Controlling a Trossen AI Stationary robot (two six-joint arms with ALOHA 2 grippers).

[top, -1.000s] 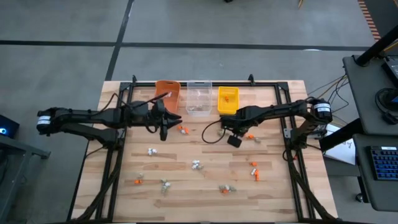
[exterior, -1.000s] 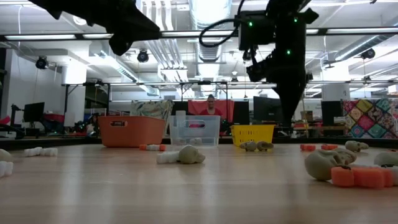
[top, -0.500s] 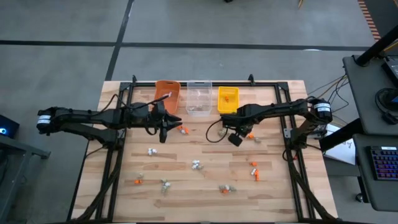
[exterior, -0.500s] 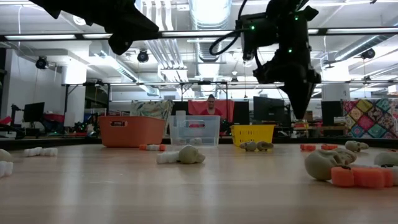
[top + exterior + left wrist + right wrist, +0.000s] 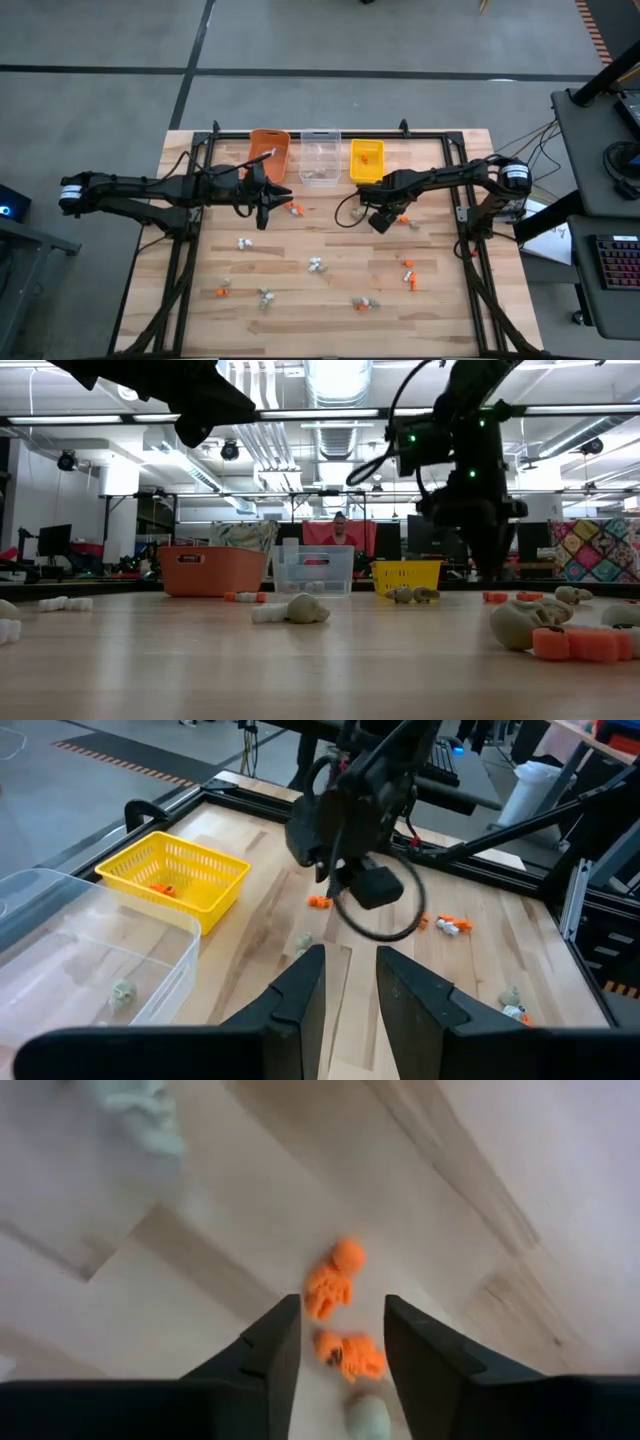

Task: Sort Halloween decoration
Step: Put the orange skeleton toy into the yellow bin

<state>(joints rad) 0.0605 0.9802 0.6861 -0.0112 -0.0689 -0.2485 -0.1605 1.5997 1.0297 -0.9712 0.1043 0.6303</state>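
Observation:
Small orange, white and grey-tan Halloween trinkets lie scattered on the wooden table. My right gripper points down, low over the table, in front of the yellow bin. It is open. One orange trinket lies just ahead of its fingertips and a second lies between them, neither touched. My left gripper is open with nothing in it. It hangs above the table near the orange bin and points toward the right arm.
The orange bin, a clear bin and the yellow bin stand in a row at the far edge. The clear bin holds grey trinkets and the yellow one an orange piece. A grey trinket and a pale one lie close to my right gripper.
My right gripper has come down toward the table and a little toward its right edge, rolling at the wrist. In the low view its fingers tapered to a point before and now stand apart. My left arm has kept still.

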